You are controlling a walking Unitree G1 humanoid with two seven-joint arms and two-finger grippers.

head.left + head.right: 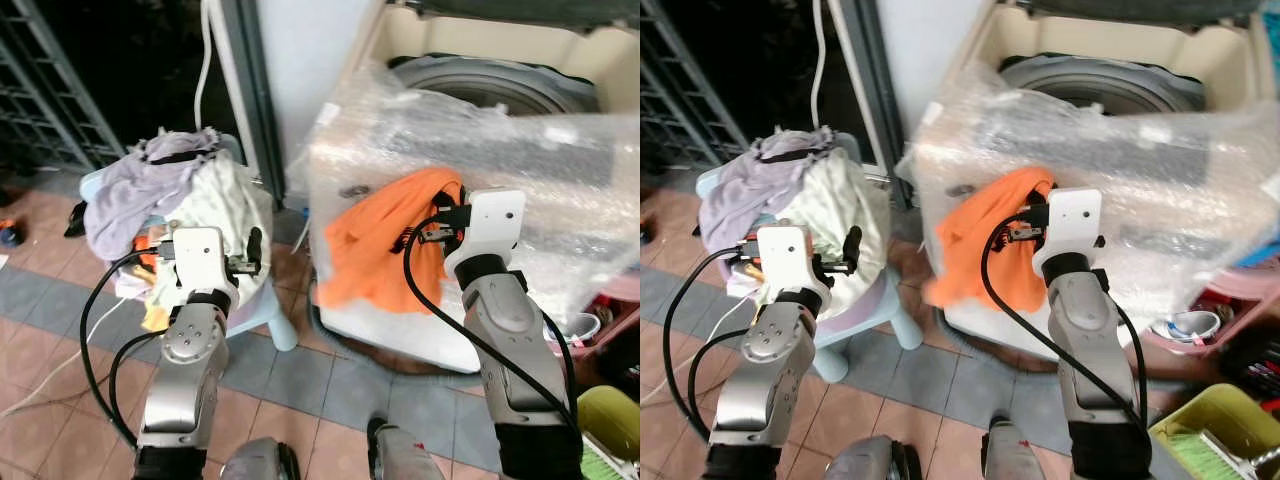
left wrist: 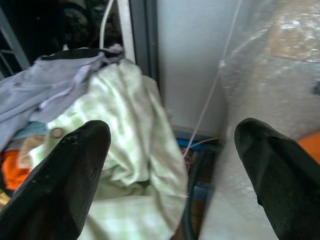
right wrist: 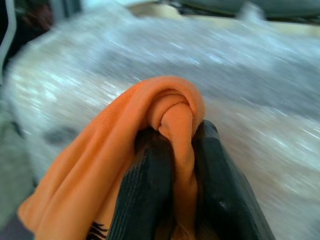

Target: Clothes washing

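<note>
My right gripper [image 3: 175, 165] clamped on orange garment [image 1: 385, 240] against the plastic-wrapped washing machine [image 1: 480, 130], my left gripper [image 2: 170, 165] spread wide, empty, near laundry pile [image 1: 160, 190]

Washer [image 1: 480, 60] stood lid-up, drum mouth [image 1: 490, 85] open from above. Crinkled plastic wrap [image 1: 520, 150] bulged over the front rim, between the right gripper [image 3: 182, 165], pinched on the orange cloth [image 1: 385, 240], and that mouth. Left gripper [image 2: 172, 165], fingers spread, faced the laundry pile [image 1: 170, 190] on a stool [image 1: 275, 320]; a narrow gap lay between pile and washer.
</note>
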